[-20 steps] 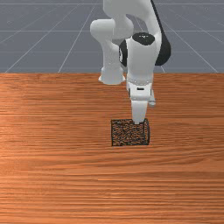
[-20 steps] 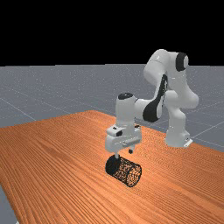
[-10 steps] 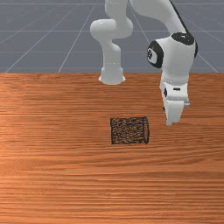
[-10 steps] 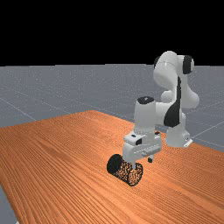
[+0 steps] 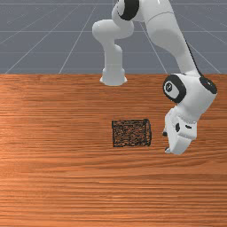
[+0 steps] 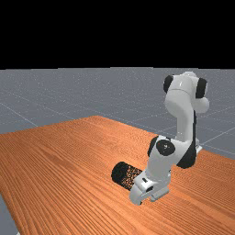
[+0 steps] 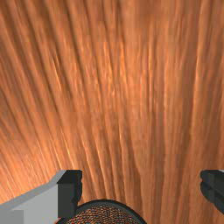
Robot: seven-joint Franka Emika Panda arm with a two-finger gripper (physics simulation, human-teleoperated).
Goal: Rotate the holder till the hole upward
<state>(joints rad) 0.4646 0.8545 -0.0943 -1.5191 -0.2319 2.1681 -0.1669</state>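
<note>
Black wire mesh, the cylindrical holder [image 5: 131, 133] lies on its side on the table in the front view. My gripper [image 5: 166, 142] is at its right there, a short way off, with the hand tilted so the fingers point toward the holder's near end. In the far view the gripper [image 6: 140, 202] is low by the holder [image 6: 124, 174] and the hand hides the holder's right end. The wrist view has the fingers of the gripper [image 7: 141, 188] wide apart, with the round rim of the holder [image 7: 105, 204] between and beyond them, touched by neither as far as I can tell.
The wooden table [image 5: 57, 177] stretches around the holder on all sides. The arm's base [image 5: 113, 75] stands at the table's back edge in the front view.
My hand has moved from above the holder to the front view's right, then down and nearer that camera, and has tilted over. The holder has barely shifted.
</note>
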